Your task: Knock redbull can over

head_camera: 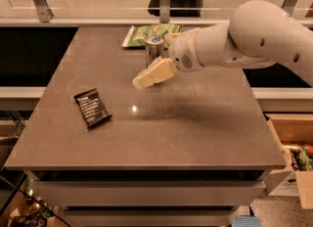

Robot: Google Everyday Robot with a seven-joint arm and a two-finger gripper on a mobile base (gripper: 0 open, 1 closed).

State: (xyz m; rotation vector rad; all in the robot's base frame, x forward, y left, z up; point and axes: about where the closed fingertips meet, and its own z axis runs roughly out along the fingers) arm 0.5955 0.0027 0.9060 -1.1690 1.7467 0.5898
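Note:
The redbull can [153,49] is a slim silver-grey can with a bluish top. It stands upright at the back middle of the grey table [146,133]. My gripper [149,76] hangs just in front of the can and covers its lower part. The cream fingers point down and left, well above the table. The white arm reaches in from the right.
A green chip bag [144,34] lies flat behind the can at the table's back edge. A flat black snack wrapper [92,107] lies on the left part of the table. A cardboard box [293,157] with items stands on the floor at the right.

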